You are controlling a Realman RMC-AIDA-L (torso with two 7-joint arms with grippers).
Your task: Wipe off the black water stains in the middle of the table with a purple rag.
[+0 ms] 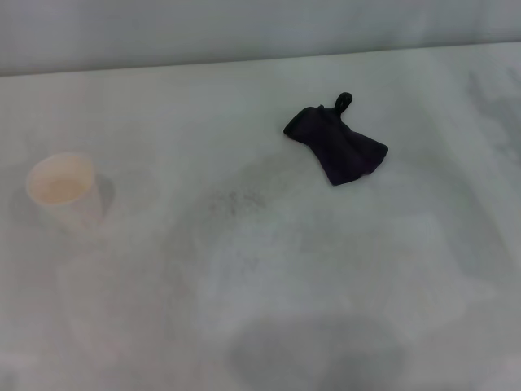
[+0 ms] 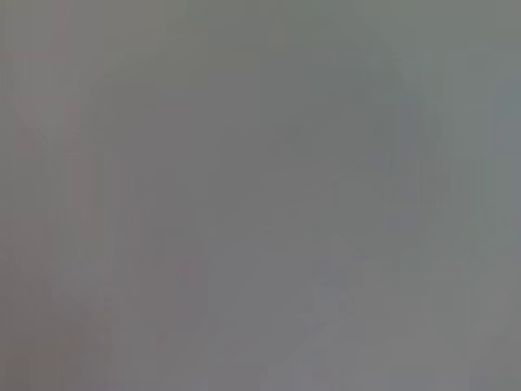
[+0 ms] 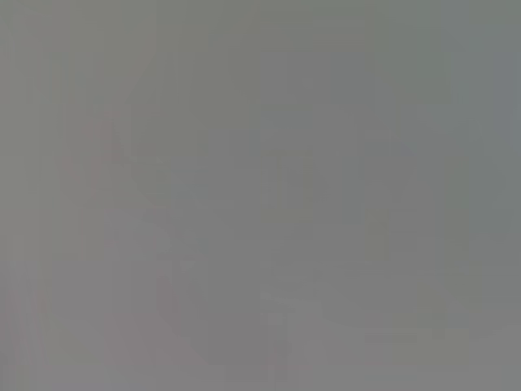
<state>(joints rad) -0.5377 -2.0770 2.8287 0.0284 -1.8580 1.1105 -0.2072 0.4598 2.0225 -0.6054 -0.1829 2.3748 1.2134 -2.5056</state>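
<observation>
Toward two o'clock from the middle of the pale grey desk (image 1: 269,326) lies the dark purple cloth rag (image 1: 338,147), crumpled into a loose heap with one twisted corner sticking up at its far edge. We judge that bunched lie to be how a dropped or released cloth settles, not one spread flat for wiping. Near the centre, at about eight o'clock from the rag and apart from it, we see a faint smear of dark specks (image 1: 236,202), which we take for the black water stains; they are dim, and we cannot tell whether they are a thin spill or what remains after wiping. At nine o'clock stands a small white paper cup (image 1: 67,191), upright and well apart from both, perhaps the source of the liquid. Neither arm nor its tool shows in the head view, and both wrist views give only blank grey, so each tool's state is out of our sight.
</observation>
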